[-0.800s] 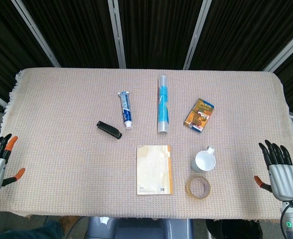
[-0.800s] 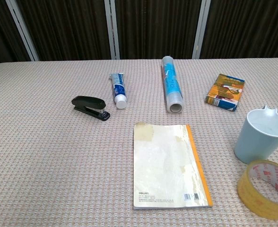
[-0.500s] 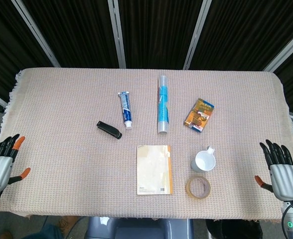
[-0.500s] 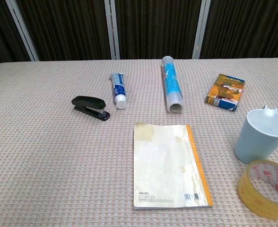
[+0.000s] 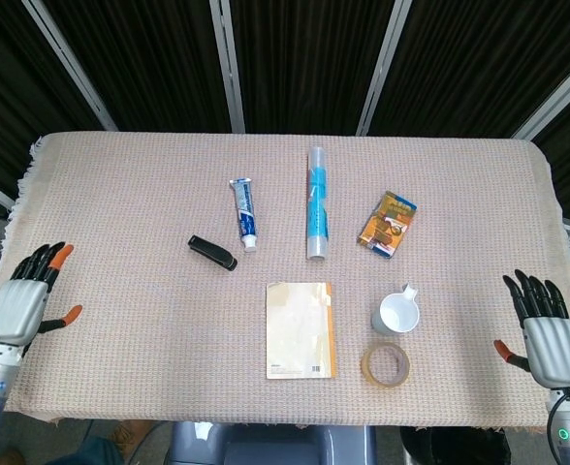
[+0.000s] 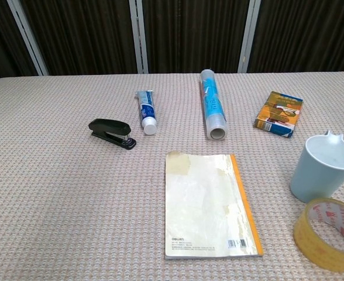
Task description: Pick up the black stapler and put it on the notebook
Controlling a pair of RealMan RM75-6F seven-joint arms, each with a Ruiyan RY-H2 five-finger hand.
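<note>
In the head view, the black stapler (image 5: 212,253) is seen lying flat on the table (image 5: 120,174), left of the middle and well in from every edge. Its long axis runs slantwise, one end turned toward the far left corner, the other toward the notebook (image 5: 300,328), which lies apart from it near the middle of the front edge. The left hand (image 5: 25,304) is held over the left edge of the table, fingers spread and pointing away from the robot, nothing gripped. The stapler lies to the right of those fingers and a little farther toward the back edge. The right hand (image 5: 549,335) is placed at the right edge, fingers likewise spread and empty, with the mug (image 5: 397,312) and the tape roll (image 5: 386,364) between it and the notebook. The left hand is judged clearly nearer to the stapler, so the reach is best made from that side.

In the chest view, neither hand is shown. The stapler (image 6: 111,133) is seen resting beside the toothpaste tube (image 6: 146,111), not touching it, and the notebook (image 6: 209,205) is found nearer the front edge, to the right of the stapler, its cover bare.
</note>
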